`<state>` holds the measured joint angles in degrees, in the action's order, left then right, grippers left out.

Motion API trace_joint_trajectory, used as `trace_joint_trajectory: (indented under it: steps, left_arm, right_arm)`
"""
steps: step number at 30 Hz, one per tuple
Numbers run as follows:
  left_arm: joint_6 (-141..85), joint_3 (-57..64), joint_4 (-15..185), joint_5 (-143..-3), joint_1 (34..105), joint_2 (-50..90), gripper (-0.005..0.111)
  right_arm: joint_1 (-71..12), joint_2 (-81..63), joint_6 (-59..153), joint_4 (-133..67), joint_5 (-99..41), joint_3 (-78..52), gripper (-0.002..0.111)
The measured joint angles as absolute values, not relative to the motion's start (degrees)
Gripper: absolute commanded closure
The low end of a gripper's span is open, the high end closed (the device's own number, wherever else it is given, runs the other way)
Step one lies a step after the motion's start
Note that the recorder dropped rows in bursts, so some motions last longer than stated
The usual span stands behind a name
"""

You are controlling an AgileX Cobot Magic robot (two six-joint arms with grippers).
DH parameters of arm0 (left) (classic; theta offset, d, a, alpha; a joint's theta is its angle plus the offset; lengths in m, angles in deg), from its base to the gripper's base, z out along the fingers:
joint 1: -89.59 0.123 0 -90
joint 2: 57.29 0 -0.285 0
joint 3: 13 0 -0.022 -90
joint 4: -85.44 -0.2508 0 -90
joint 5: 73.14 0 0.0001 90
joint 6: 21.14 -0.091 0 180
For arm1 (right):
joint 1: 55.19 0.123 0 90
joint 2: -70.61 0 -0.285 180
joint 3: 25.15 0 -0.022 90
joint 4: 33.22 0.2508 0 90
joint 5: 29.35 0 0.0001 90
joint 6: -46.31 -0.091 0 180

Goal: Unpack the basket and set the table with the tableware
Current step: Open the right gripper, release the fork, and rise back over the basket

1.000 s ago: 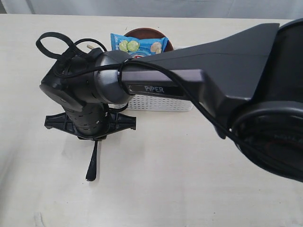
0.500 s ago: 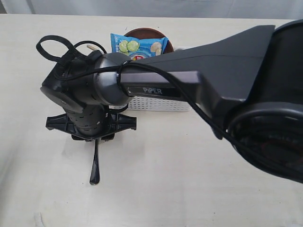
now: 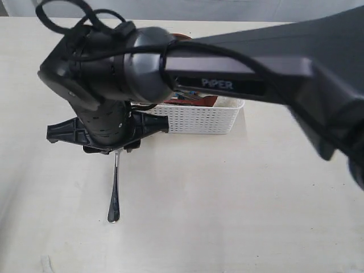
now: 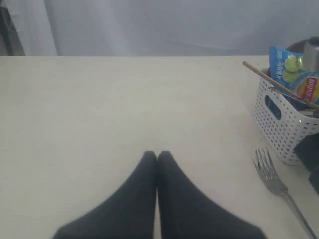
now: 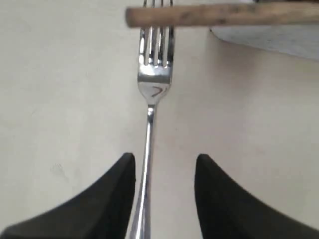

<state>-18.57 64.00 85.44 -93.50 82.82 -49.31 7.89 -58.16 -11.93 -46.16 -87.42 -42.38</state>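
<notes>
The steel fork [image 3: 114,193] lies flat on the pale table [image 3: 227,216], to the left of the white lattice basket [image 3: 199,119]. My right arm reaches across to it. The right gripper [image 5: 164,159] hangs open just above the fork's handle [image 5: 147,149], its fingers on either side and clear of it. A wooden chopstick [image 5: 224,15] crosses above the fork's tines. In the left wrist view the left gripper [image 4: 157,155] is shut on nothing above bare table, with the fork [image 4: 271,174] and the basket [image 4: 284,129] off to one side.
The basket still holds a blue chip bag [image 4: 291,74], a shiny steel cup [image 4: 311,50] and a chopstick [image 4: 269,82] that sticks out over its rim. The right arm's dark body [image 3: 114,74] hides much of the basket in the exterior view.
The right gripper has opened and let go of the fork, which now lies on the table. The right arm has risen straight up.
</notes>
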Motion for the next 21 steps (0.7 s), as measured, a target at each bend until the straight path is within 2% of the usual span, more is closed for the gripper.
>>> trace_joint_trajectory:
  steps: [2,4,6,7,14,21]
  left_arm:
    - [-18.57,64.00,85.44,-93.50,82.82,-49.31,0.107]
    - [-18.57,64.00,85.44,-93.50,82.82,-49.31,0.107]
    - [-18.57,64.00,85.44,-93.50,82.82,-49.31,0.107]
    - [-18.57,64.00,85.44,-93.50,82.82,-49.31,0.107]
    - [-18.57,64.00,85.44,-93.50,82.82,-49.31,0.107]
    - [-18.57,64.00,85.44,-93.50,82.82,-49.31,0.107]
  right_arm:
    - [7.89,-55.86,-7.46,-45.83,-89.71,-42.38,0.075]
    - [7.89,-53.47,-1.54,-44.51,-92.44,-42.38,0.088]
    - [7.89,-51.26,5.09,-43.08,-94.58,-42.38,0.105]
    - [7.89,-49.99,8.69,-42.49,-95.62,-42.38,0.108]
    - [7.22,-41.70,22.15,-48.91,-98.21,-42.38,0.109]
    - [-2.17,-38.91,32.02,-50.49,-98.05,-42.38,0.109]
